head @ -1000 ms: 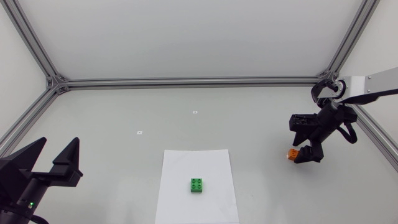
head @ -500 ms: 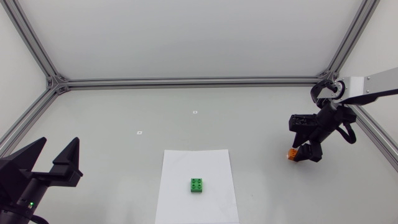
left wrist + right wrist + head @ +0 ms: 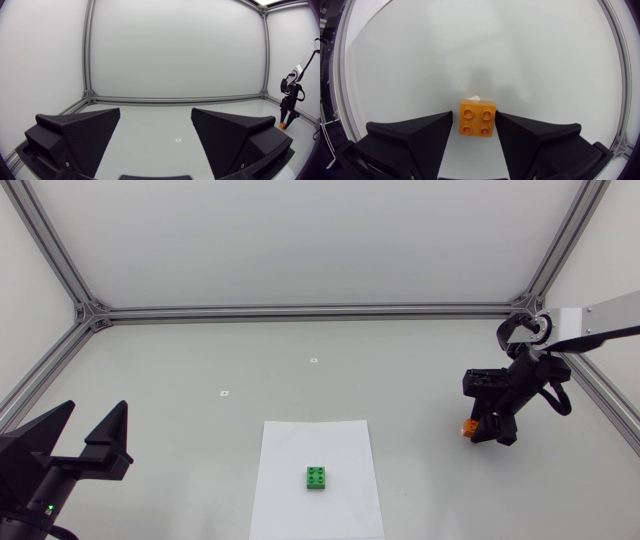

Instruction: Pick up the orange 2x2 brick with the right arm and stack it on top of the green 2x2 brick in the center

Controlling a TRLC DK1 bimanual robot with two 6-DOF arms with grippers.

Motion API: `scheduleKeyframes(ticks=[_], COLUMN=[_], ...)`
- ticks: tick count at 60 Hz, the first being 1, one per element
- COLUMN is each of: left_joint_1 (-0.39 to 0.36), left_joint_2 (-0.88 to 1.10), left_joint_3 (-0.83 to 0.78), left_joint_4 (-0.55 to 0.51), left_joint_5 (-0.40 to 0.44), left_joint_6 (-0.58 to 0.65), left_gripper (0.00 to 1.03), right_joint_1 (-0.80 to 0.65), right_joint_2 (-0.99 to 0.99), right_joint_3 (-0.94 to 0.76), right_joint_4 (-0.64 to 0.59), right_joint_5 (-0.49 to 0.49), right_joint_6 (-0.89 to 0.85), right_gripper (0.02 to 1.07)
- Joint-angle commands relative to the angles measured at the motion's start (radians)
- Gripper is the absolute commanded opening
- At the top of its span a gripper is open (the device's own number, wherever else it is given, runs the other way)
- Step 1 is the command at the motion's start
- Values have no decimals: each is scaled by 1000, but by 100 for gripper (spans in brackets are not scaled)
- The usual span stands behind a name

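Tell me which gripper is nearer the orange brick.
Right. The right gripper has the orange brick between its fingers; the left gripper sits far off, at the table's opposite side.
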Motion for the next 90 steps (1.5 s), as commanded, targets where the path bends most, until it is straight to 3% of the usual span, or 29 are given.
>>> scheduleKeyframes(ticks=[1,6,21,50,69,90], left_joint_1=[-1,-1,-2,-1,-1,-1], left_joint_2=[-4,-4,-4,-4,-4,-4], left_joint_3=[-41,-41,-41,-41,-41,-41], left_joint_4=[-11,-11,-11,-11,-11,-11], left_joint_5=[3,3,3,3,3,3], left_joint_6=[5,5,7,5,7,5], left_gripper=[99,99,99,99,99,99], right_joint_1=[8,8,8,14,94,431], right_joint_2=[19,19,7,-14,-248,-410], right_joint_3=[-15,-14,-15,3,-14,-83], right_joint_4=[0,-1,-9,-47,-155,-199], right_joint_5=[3,1,0,-23,-37,-31], right_joint_6=[-22,-22,-25,-26,9,235], right_gripper=[56,48,46,8,8,8])
